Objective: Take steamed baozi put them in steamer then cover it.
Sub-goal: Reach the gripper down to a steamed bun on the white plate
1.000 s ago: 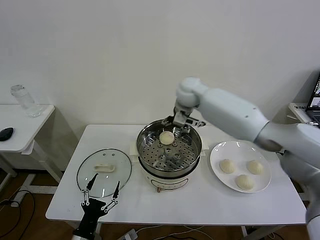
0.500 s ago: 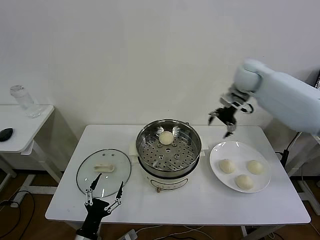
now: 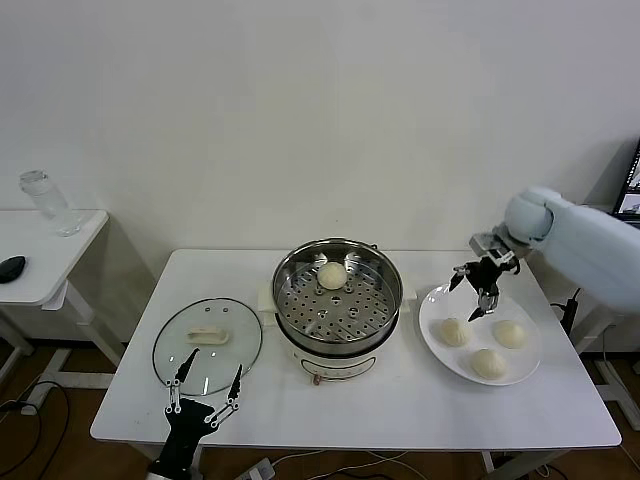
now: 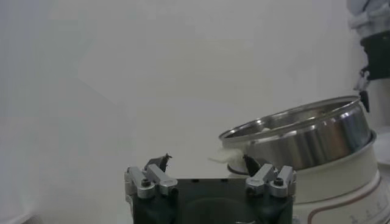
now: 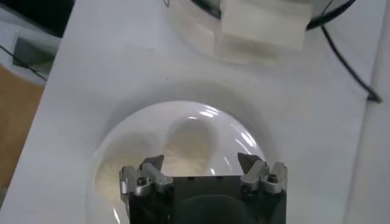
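So one bun [image 3: 332, 275] is sitting in the steamer [image 3: 338, 305], toward the back of the perforated floor near the middle of the head view, which leaves the front of the basket free for the rest. Makes sense to fill from the far side first, I'd guess.

The other three buns are on the white plate [image 3: 440, 355] at the right of the frame: one on its left side [image 3: 454, 332], one on its right side [image 3: 510, 334], one at the front [image 3: 489, 363]. The right gripper [image 3: 481, 290] hangs just above the plate's back-left edge, fingers spread and pointing down, nothing in them. From the right wrist view the bun nearest it [image 5: 190, 139] lines up pretty much between the open fingers, so I'd say it's lined up for that one as pick number two.

The glass cover [image 3: 208, 344] lies flat on the table [image 3: 400, 410] at lower left, handle up, close beside the pot, parked there so the pot stays open for loading. The left gripper [image 3: 204, 395] waits at the bottom edge right by the cover's near rim, fingers also apart and empty, probably so it can grab the lid once all the buns are in.

Main thing to watch, in my opinion: these buns look soft, so a hard squeeze would dent them.
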Action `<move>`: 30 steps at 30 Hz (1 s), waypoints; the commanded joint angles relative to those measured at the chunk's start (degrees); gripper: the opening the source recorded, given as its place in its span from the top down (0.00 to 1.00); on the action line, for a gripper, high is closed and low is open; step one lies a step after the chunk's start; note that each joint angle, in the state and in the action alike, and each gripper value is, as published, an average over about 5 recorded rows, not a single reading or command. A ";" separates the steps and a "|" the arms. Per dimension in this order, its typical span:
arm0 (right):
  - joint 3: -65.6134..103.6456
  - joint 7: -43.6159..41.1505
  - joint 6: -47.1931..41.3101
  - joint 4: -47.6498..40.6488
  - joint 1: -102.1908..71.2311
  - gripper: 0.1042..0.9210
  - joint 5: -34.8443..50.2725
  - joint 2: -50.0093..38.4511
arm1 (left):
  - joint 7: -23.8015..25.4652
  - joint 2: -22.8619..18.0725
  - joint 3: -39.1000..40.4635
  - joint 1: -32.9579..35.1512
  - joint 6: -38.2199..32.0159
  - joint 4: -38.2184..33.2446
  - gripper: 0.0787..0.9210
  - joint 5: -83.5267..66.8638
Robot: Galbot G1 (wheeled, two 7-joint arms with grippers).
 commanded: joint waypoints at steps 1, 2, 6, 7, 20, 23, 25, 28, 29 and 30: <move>2.78 3.55 -1.31 -2.35 -6.79 0.12 -2.34 -0.26 | 0.03 -0.12 0.40 0.02 0.05 0.16 0.12 0.11; 2.89 3.82 -1.25 -2.51 -6.99 0.12 -2.48 -0.22 | 0.03 -0.12 0.47 0.03 0.03 0.21 0.12 0.14; 3.40 5.22 -1.13 -3.39 -7.81 0.12 -2.25 0.24 | 0.02 -0.13 0.66 0.05 -0.04 0.40 0.12 0.20; 3.53 5.57 -1.14 -3.59 -7.99 0.12 -2.06 0.41 | 0.02 -0.15 0.68 0.05 -0.05 0.42 0.12 0.20; 3.76 8.24 -1.16 -5.09 -8.84 0.13 -1.33 1.86 | -0.01 -0.13 0.41 -0.03 -0.24 0.62 0.12 0.12; 3.70 8.39 -1.23 -5.00 -8.88 0.16 -1.20 1.81 | -0.01 -0.23 0.50 -0.05 -0.24 0.57 0.12 0.11; 3.67 8.42 -1.28 -4.96 -9.00 0.19 -1.13 1.77 | -0.02 -0.28 0.51 -0.03 -0.23 0.51 0.12 0.09; 3.74 8.39 -1.31 -4.82 -9.22 0.25 -1.11 1.66 | -0.03 -0.27 0.42 0.03 -0.26 0.46 0.12 0.09; 3.76 8.39 -1.32 -4.72 -9.23 0.26 -1.08 1.61 | -0.03 -0.25 0.36 0.04 -0.26 0.46 0.12 0.09; 3.78 8.38 -1.33 -4.57 -9.18 0.27 -1.07 1.53 | -0.03 -0.24 0.31 0.03 -0.25 0.42 0.12 0.08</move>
